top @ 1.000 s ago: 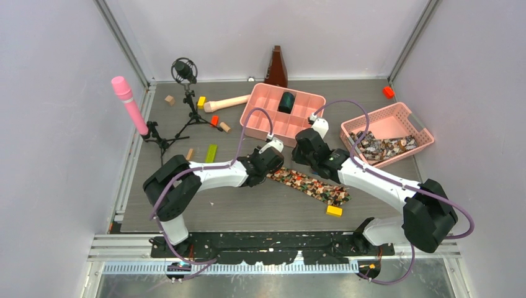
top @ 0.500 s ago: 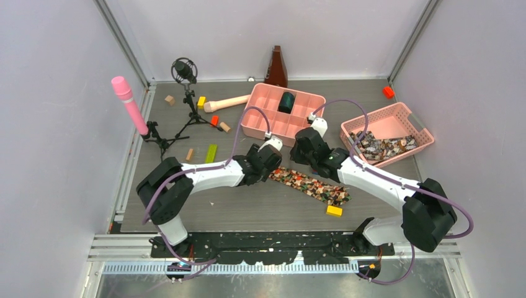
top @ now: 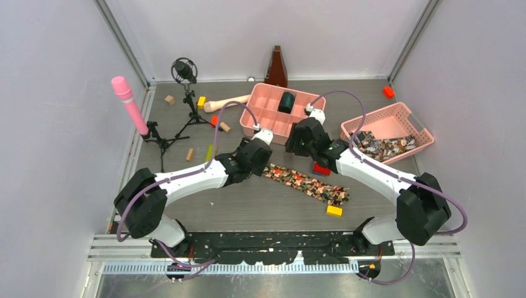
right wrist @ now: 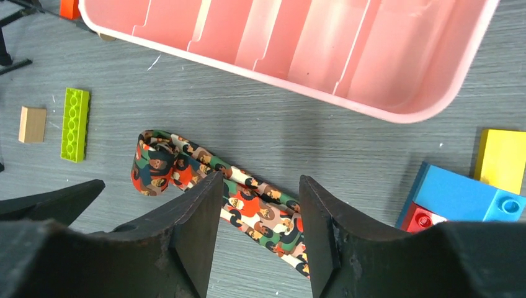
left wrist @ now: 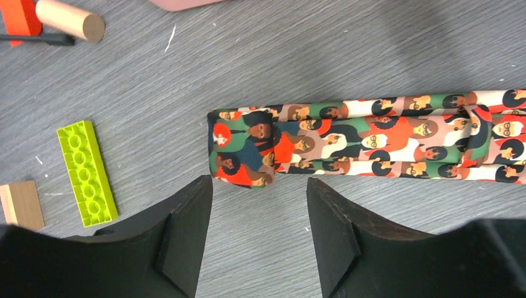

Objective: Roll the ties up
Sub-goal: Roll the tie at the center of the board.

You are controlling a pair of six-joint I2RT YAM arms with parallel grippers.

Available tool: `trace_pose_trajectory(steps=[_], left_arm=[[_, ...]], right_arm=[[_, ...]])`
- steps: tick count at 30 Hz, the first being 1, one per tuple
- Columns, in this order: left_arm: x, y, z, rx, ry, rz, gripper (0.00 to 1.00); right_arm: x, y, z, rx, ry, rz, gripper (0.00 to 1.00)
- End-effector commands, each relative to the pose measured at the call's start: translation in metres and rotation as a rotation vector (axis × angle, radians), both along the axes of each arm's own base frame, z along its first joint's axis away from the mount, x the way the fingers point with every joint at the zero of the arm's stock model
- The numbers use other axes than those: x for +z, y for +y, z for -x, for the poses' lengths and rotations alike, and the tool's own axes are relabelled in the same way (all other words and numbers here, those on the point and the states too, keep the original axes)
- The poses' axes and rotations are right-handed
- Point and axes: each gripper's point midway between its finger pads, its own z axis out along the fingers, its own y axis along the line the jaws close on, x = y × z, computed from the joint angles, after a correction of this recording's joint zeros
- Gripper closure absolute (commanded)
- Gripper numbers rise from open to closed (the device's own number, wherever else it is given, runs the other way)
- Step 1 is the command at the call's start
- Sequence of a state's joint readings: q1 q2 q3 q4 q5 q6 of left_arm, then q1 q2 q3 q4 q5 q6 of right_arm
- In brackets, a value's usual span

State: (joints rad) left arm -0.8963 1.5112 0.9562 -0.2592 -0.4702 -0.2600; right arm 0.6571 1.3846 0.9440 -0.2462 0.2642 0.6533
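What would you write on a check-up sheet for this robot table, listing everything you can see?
Surface: grey wood-grain table, tiny white specks.
Job's things: dark face-print fabric necktie lying flat, one end curled over; more ties in the pink plastic basket.
Clutter: lime-green flat toy brick, yellow toy brick, pink divided plastic tray.
Grippers: left gripper open near the curled end; right gripper open above the necktie.
Cables: purple cables arching above the table.
Surroundings: black microphone on a tripod, plain pale walls.

Both arms stretched forward, wrists angled inward. Left pincer [left wrist: 257, 198] and right pincer [right wrist: 260, 186]: jaws apart, gripping nothing.
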Motion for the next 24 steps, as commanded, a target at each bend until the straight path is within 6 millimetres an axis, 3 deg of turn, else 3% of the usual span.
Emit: trace_pose_trajectory(steps=[1,5,15,20,24], left_arm=[[0.014,0.003,-0.003,0.026,-0.021,0.090,0.42],[0.026,0.016,-0.008,0.078,-0.031,0.177,0.51],[0.055,0.069,-0.013,0.233,-0.059,0.429,0.64],[0.049,0.101,-0.015,0.342,-0.049,0.474,0.73],[0.039,0.114,-0.015,0.383,-0.013,0.502,0.78]], right_arm=[[0.022,0.018,-0.011,0.087,-0.058,-0.022,0.45],[0.025,0.037,-0.009,0.189,-0.060,-0.057,0.48],[0.036,0.123,-0.002,0.503,-0.004,-0.246,0.82],[0.033,0.164,-0.005,0.547,-0.013,-0.373,0.92],[0.022,0.185,-0.009,0.525,-0.017,-0.504,0.99]])
